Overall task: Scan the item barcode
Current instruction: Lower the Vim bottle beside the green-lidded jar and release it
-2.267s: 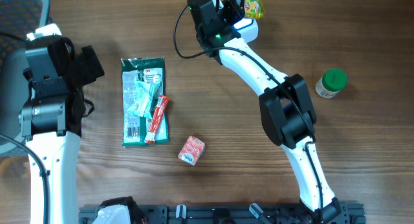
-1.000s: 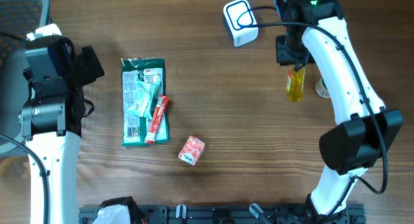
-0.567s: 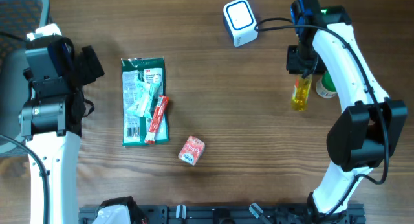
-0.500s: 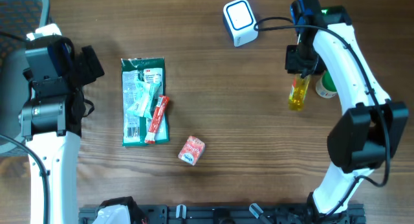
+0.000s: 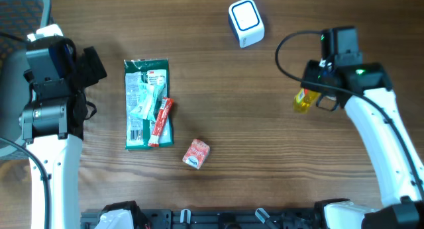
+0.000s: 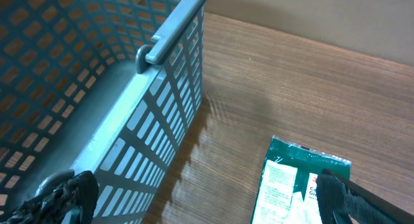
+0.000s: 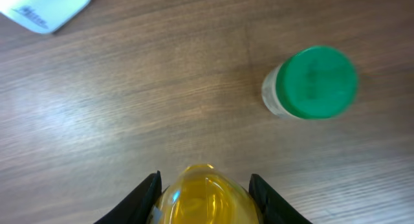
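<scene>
Your right hand (image 5: pixel 317 95) is gripping the yellow bottle (image 5: pixel 302 100), jaws partly closed around its body, with a finger (image 7: pixel 147 193) on each side in the wrist view. The bottle is hanging above the wood surface (image 5: pixel 252 136) at mid right of the overhead frame. The white scanner (image 5: pixel 246 21) is sitting at top centre, well apart from the bottle, which was held up to it earlier, so you're looking at a scan most likely already done.

Your left hand (image 6: pixel 207 208) is standing wide open and holding nothing. It's parked at the left edge by the blue mesh basket (image 6: pixel 97 75), with the green packet (image 5: pixel 147 103) lower right in its wrist view.

What could go wrong, as a judgement:
- The barcode isn't showing in any view, so you may have presented the wrong side to the scanner and got no read.
- The bottle looks smooth and rounded, and I can't tell how much of it the jaws are covering. A fast swing or wrist roll could be letting it twist or slip out.
- The green-lidded jar (image 7: pixel 312 81) is standing near the bottle, upper right of the right wrist view. The arm is hiding it from overhead, so a low sweep could be knocking it over.
- The black cable (image 5: pixel 285 47) is looping toward the scanner, and reaching up there again could be snagging it or nudging the scanner off aim
</scene>
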Controlling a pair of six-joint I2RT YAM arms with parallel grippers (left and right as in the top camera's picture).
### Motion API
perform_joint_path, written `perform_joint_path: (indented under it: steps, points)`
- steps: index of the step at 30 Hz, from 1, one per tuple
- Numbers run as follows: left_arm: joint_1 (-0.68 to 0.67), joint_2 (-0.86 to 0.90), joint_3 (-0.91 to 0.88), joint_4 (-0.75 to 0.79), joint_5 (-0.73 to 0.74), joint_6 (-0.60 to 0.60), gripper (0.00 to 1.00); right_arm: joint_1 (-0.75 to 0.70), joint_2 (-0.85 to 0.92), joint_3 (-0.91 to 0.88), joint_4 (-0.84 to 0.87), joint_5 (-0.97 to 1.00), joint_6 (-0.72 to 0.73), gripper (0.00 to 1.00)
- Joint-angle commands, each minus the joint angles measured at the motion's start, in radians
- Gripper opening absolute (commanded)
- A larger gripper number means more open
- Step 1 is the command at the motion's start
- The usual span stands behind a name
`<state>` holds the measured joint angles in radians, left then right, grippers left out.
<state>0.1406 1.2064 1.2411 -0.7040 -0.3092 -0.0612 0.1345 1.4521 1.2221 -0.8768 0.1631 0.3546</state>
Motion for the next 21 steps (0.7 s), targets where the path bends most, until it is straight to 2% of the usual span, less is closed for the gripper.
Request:
perform_joint_path:
  steps: [1, 9, 14, 21]
  points:
    - [0.006, 0.001, 0.004, 0.003, 0.005, 0.002, 1.00, 0.003, -0.001, -0.104, 0.115, -0.005, 0.008, 0.05]
    - [0.006, 0.001, 0.004, 0.003, 0.005, 0.002, 1.00, 0.003, 0.001, -0.280, 0.369, 0.002, -0.118, 0.06]
    - [0.006, 0.001, 0.004, 0.003, 0.005, 0.002, 1.00, 0.002, 0.005, -0.298, 0.402, 0.128, -0.119, 0.05]
    - [0.006, 0.001, 0.004, 0.003, 0.005, 0.002, 1.00, 0.003, 0.029, -0.299, 0.412, 0.128, -0.120, 0.06]
